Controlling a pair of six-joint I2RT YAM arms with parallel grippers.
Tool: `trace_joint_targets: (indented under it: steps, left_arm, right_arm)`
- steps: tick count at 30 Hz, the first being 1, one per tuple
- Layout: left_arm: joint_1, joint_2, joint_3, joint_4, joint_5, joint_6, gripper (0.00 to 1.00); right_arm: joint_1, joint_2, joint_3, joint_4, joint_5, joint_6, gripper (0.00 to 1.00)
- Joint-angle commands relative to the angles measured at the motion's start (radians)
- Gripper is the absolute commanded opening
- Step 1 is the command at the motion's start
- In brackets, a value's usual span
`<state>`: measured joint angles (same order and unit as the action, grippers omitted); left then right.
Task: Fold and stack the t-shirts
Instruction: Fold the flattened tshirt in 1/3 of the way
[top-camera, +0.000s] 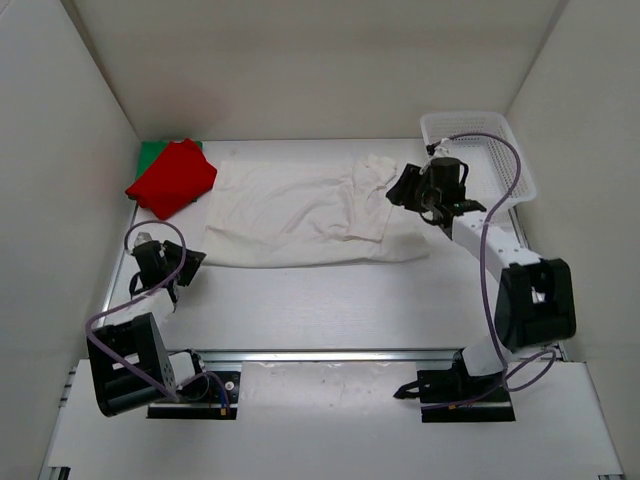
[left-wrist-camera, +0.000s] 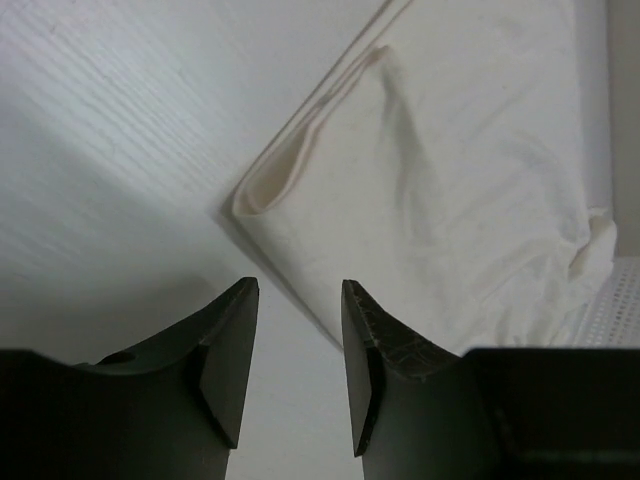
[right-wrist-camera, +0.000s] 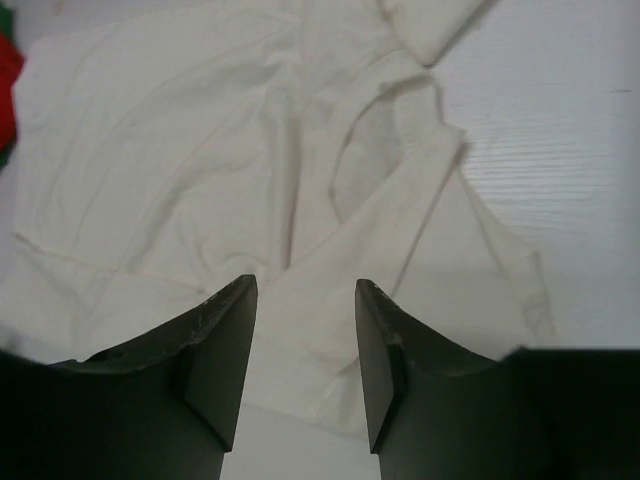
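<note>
Your left gripper (left-wrist-camera: 300, 290) sits lower left, jaws parted, holding nothing, just short of a folded corner of the off-white t-shirt (top-camera: 300, 215). Your right gripper (right-wrist-camera: 305, 285), jaws apart and empty too, hovers over its right end. That one lies mid-frame, only partly folded, not yet stacked. Upper left, the red t-shirt (top-camera: 172, 178) lies folded on the green t-shirt (top-camera: 150, 151), so two look done

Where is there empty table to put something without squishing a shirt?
The widest bare table is the near strip, between the off-white t-shirt and the near edge. A thin strip runs behind that shirt along the back wall. Crowded: far left holds the red t-shirt on the green t-shirt; far right, the basket.
</note>
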<state>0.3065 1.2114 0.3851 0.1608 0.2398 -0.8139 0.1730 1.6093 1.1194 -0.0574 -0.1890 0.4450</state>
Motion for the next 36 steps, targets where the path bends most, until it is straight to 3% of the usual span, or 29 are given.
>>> trace_joint_targets:
  steps: [1,7,10,15,18,20,25,30,36]
  left_arm:
    - [0.002,-0.001,-0.015,-0.014,-0.046,0.022,0.50]
    - [-0.003,0.128,0.003,0.048,-0.045,-0.014,0.58]
    - [-0.003,0.183,0.017,0.091,-0.025,-0.045,0.46]
    - [-0.011,0.238,0.014,0.186,-0.013,-0.080,0.40]
    - [-0.011,0.266,0.017,0.218,-0.001,-0.091,0.35]
    - [-0.009,0.273,0.020,0.215,-0.004,-0.085,0.20]
    - [-0.015,0.286,0.024,0.226,-0.008,-0.082,0.14]
    - [-0.014,0.293,0.035,0.220,-0.010,-0.085,0.03]
    - [-0.033,0.283,0.069,0.189,-0.043,-0.062,0.00]
  right_arm:
    - [0.062,-0.159,-0.134,0.126,0.010,0.018,0.42]
    - [0.069,-0.330,-0.396,0.203,-0.030,0.055,0.43]
    - [0.017,-0.437,-0.558,0.252,-0.017,0.083,0.46]
    - [-0.114,-0.532,-0.739,0.284,0.011,0.127,0.52]
    - [-0.200,-0.494,-0.771,0.338,-0.012,0.145,0.54]
    - [-0.233,-0.445,-0.770,0.366,-0.029,0.156,0.56]
    - [-0.269,-0.335,-0.741,0.445,-0.050,0.162,0.59]
    - [-0.261,-0.240,-0.727,0.507,-0.080,0.204,0.51]
    - [-0.245,-0.158,-0.681,0.559,-0.049,0.245,0.42]
